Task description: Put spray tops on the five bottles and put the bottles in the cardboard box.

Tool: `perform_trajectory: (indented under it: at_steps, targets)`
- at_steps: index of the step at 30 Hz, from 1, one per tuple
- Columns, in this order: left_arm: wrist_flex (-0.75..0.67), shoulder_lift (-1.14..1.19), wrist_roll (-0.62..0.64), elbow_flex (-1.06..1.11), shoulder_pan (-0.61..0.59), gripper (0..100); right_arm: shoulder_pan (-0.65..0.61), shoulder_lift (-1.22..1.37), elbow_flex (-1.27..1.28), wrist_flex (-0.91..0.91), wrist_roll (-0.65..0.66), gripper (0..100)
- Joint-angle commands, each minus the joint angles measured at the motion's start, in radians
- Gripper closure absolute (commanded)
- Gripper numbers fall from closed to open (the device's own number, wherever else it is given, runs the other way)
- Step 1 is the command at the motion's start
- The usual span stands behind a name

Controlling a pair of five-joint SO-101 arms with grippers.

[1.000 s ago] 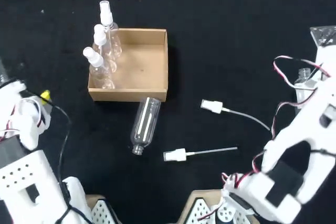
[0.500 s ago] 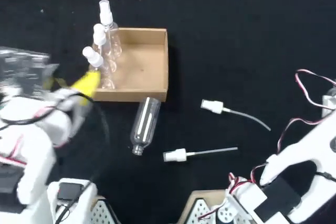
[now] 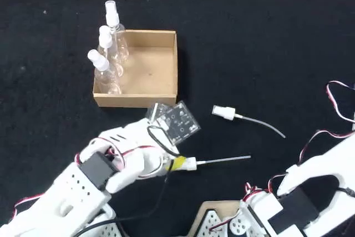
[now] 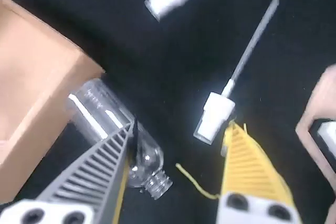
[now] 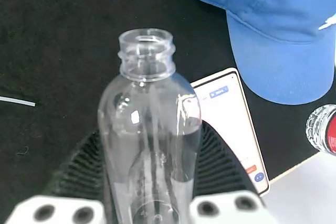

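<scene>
Left wrist view: left jaws spread above bottle (image 4: 97,109) beside box (image 4: 31,66) corner

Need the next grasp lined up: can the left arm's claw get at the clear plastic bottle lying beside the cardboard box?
Probably yes. The left claw is open right by the clear plastic bottle, nothing between them; the brown cardboard box crowds its base.

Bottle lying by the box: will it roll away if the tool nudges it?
Probably: the bottle lies on its round side on a flat table, so a nudge could roll it. It looks empty and thin-walled, so likely light. The box beside it might block it one way.
</scene>
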Motion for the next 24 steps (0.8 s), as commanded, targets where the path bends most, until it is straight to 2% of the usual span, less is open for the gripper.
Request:
perform_trajectory:
  at_steps: [1, 6, 13, 19, 22, 24]
  targets:
    - [-0.089, 0.012, -0.011, 0.061, 0.021, 75, 0.011, -0.058, -0.005, -0.025, -0.008, 98.8]
    - [-0.157, 0.265, -0.011, -0.01, 0.03, 75, 0.0, -0.058, -0.004, -0.023, -0.008, 98.8]
    - [-0.184, 0.672, -0.012, -0.174, 0.142, 75, 0.006, -0.058, -0.005, -0.029, 0.0, 98.8]
    - [-0.345, 0.845, -0.012, -0.179, 0.159, 75, 0.008, -0.058, -0.005, -0.029, 0.002, 98.8]
    - [-0.365, 0.882, -0.008, -0.182, 0.16, 76, 0.006, -0.058, -0.005, -0.029, 0.002, 98.8]
    - [-0.365, 0.885, -0.008, -0.182, 0.163, 80, 0.005, -0.058, -0.005, -0.029, 0.002, 98.8]
